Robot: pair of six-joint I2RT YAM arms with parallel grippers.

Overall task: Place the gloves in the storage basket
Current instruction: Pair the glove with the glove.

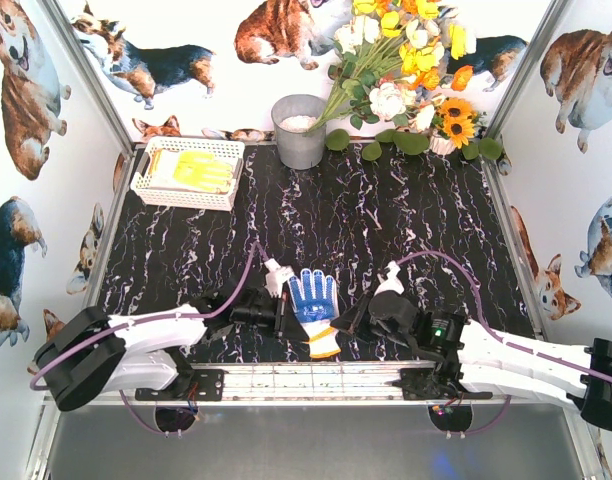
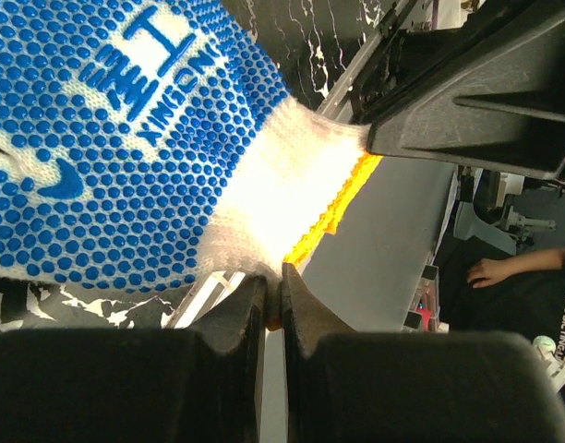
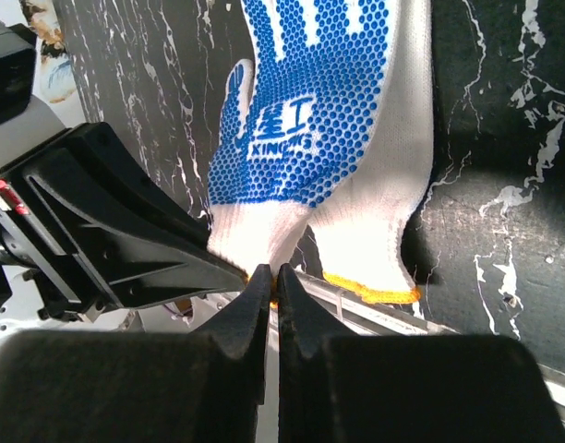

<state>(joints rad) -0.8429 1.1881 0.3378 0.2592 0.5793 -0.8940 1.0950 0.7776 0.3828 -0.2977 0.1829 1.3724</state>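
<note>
The fingers of the left gripper are pressed together with no visible gap, and a sliver of orange cuff trim is pinched between the tips. The right gripper is closed in the same way and nips the trim at the cuff edge. The held item is the blue-dotted glove. It lies palm up on the table with its cuff toward the arm bases and one gripper at each side of the cuff. A white layer shows beside it in the right wrist view; whether this is a second glove cannot be determined. The glove is well apart from the storage basket, diagonally across the table from it at the near edge. The basket contains yellow gloves, lying flat inside. Judged status: partly complete. The blue-dotted glove is grasped but not lifted, and the carry to the basket and the release are outstanding
</note>
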